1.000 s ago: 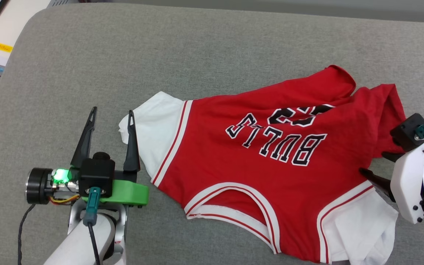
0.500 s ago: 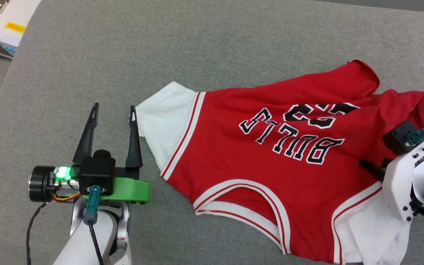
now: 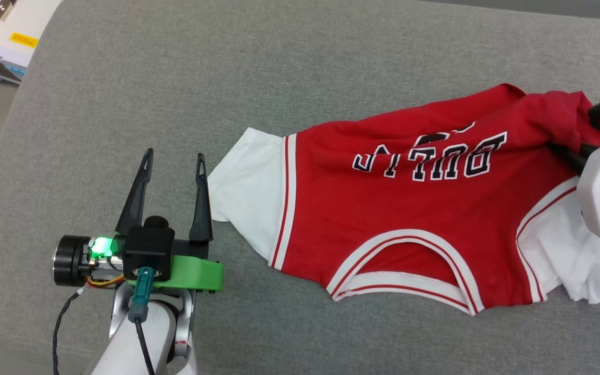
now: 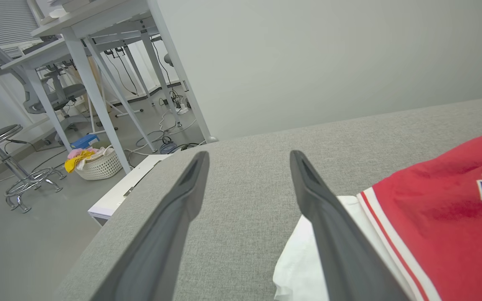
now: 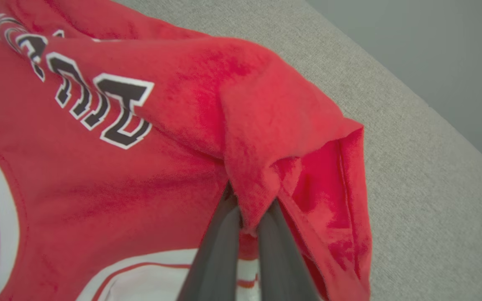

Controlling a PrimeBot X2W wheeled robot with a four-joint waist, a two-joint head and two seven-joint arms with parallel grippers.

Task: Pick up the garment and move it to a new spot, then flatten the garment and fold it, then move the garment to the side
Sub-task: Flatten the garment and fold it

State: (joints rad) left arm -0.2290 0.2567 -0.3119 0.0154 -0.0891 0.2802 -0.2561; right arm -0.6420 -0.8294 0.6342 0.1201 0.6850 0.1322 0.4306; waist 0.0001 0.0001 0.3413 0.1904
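Right claw [image 5: 247, 213] pinches the garment [image 3: 409, 219] on grey cushion [image 3: 227, 78]; left claw [image 3: 174, 154] (spread wide) beside white sleeve [image 3: 248, 187].

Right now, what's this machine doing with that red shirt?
The robot's right gripper is clamped shut on a bunched fold of the red T-shirt. The rest of it lies on the grey cushion. The left gripper is open beside the white sleeve, gripping nothing.
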